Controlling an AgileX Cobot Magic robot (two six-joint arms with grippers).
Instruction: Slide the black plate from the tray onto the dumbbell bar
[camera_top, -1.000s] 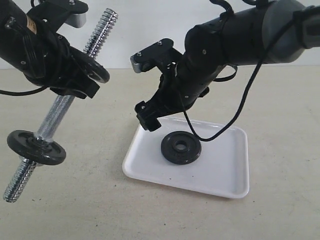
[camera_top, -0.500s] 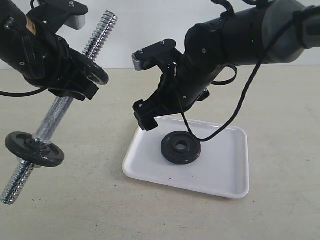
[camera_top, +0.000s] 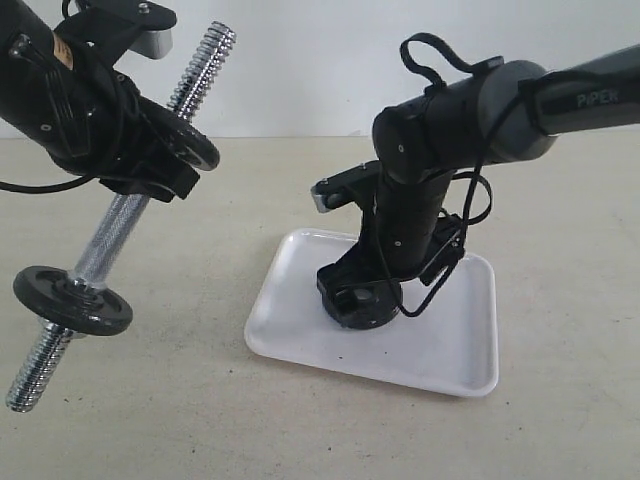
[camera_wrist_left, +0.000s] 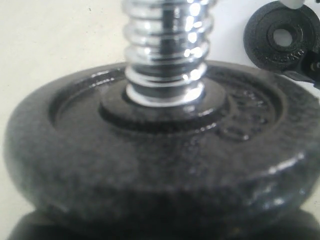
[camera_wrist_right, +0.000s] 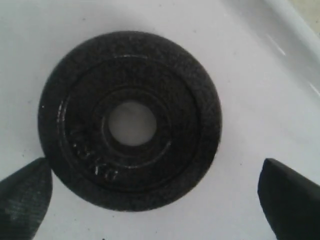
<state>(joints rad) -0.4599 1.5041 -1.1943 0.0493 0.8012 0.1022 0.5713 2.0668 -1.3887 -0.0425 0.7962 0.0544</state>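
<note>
Item, black plate (camera_wrist_right: 75, 100): lies flat in the tray (camera_top: 450, 350) on the tabletop (camera_top: 200, 420). My right hand (camera_wrist_right: 157, 197): released, spread wide, flanking the plate from above. My left hand (camera_top: 150, 160): clenched on the dumbbell bar (camera_top: 110, 225), which I see tilted aloft, well apart from the tray.

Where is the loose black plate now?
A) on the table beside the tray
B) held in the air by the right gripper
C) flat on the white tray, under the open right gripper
C: the black plate lies flat on the tray, with the right gripper open above it.
</note>
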